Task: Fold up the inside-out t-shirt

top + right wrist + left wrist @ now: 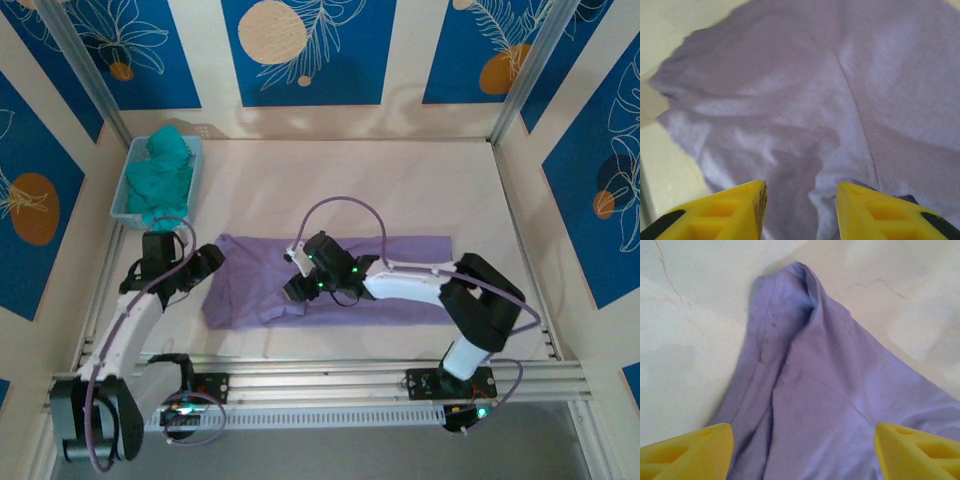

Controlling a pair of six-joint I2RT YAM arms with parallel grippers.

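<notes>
The inside-out t-shirt (250,290) is plain lavender cloth lying flat as a long strip across the middle of the table. My left gripper (207,262) hovers at the shirt's left end. In the left wrist view its yellow fingers (700,447) stand wide apart, so the left gripper (804,450) is open above a bunched corner of the t-shirt (810,365). My right gripper (298,285) is over the shirt's middle. In the right wrist view the right gripper (800,200) is open, with a gap between its jaws, and the wrinkled t-shirt (805,90) lies underneath, not pinched.
A light blue tray (122,195) with a teal-green garment (162,170) sits at the back left. A metal rail (330,375) runs along the near edge. Bare tabletop (400,190) stretches behind the shirt, with patterned walls on three sides.
</notes>
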